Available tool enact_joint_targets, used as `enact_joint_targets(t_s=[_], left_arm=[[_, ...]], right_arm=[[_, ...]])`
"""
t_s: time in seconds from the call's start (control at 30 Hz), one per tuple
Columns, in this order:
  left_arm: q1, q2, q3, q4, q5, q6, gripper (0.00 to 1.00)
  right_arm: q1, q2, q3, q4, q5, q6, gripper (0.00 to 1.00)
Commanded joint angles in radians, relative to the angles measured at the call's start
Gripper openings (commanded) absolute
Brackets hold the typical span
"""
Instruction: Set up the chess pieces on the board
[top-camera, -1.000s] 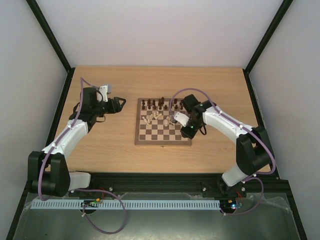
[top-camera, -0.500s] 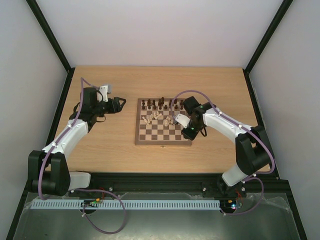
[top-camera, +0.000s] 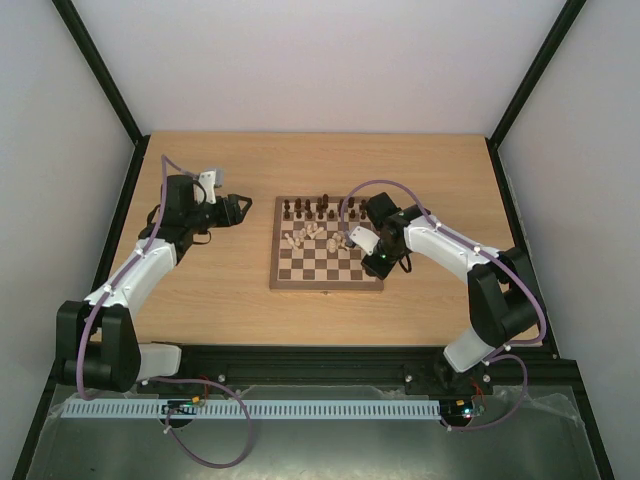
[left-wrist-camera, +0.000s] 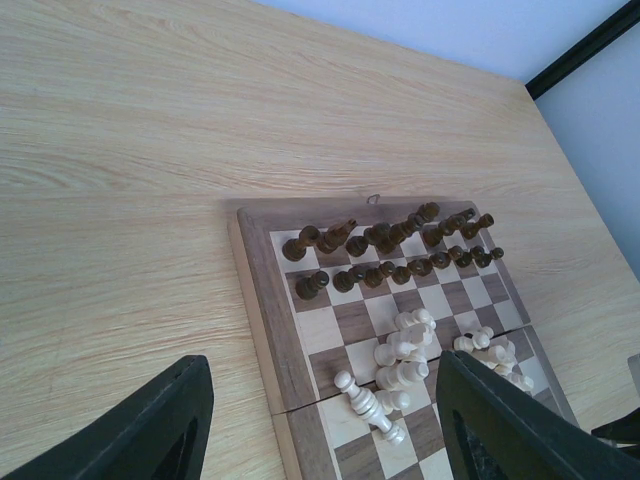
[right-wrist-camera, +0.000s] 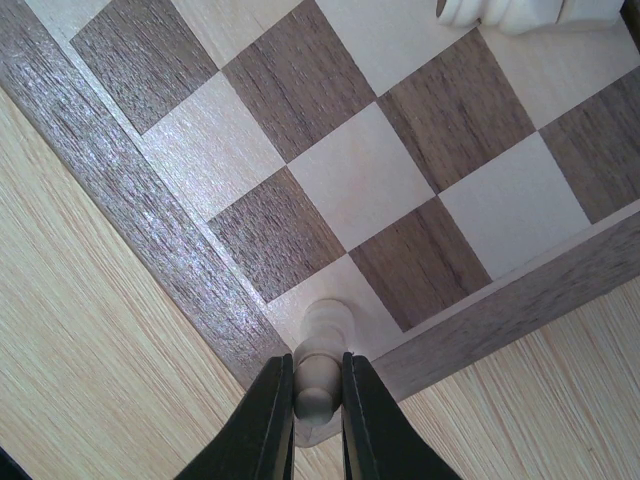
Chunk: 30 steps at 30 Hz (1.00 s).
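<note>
Your left gripper (top-camera: 243, 209) hangs open and empty over the table (top-camera: 200, 290), just left of the board (top-camera: 325, 287). Dark pieces (top-camera: 320, 210) line its far rows, and pale pieces (top-camera: 313, 236) lie jumbled mid-board. Your right gripper (right-wrist-camera: 318, 400) pinches a pale piece (right-wrist-camera: 322, 345) at a corner square.

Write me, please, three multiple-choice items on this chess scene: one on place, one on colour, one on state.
1. The right pincer holds a pale piece over: A a corner square of the board; B a centre square; C a far square.
2. The far-row pieces are: A pale; B dark; C red.
3. The left pincer is: A shut on a pawn; B shut, empty; C open, empty.
Key: A, the wrist view shows the corner; B, brown rows; C, its fingers stand apart.
</note>
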Motion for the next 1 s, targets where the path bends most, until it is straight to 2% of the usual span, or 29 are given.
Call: enact_joint_targets(t_s=[0.0,0.27,0.37,0.53,0.8,0.97], left_arm=[[0.005,-0.012,-0.022,0.021,0.008,0.002,0.64],[0.005,-0.017,-0.031,0.019,0.008,0.003,0.65],[0.005,-0.015,-0.019,0.002,0.007,0.018,0.64],[0.013,-0.013,-0.006,-0.037,-0.001,0.066,0.65],[0.017,-0.020,0.017,-0.102,-0.008,0.144,0.65],[0.017,-0.032,0.013,-0.109,-0.007,0.157,0.65]], right_arm=[[-0.003,0.022,-0.021,-0.023,0.005,-0.005,0.11],[-0.003,0.010,0.015,-0.052,0.009,0.005,0.39],[-0.004,0.009,0.088,-0.090,-0.006,0.010,0.43],[-0.012,0.026,0.221,-0.129,-0.043,0.015,0.45],[-0.014,0.161,0.406,-0.164,-0.105,0.024,0.37],[-0.013,0.217,0.447,-0.176,-0.113,0.017,0.36]])
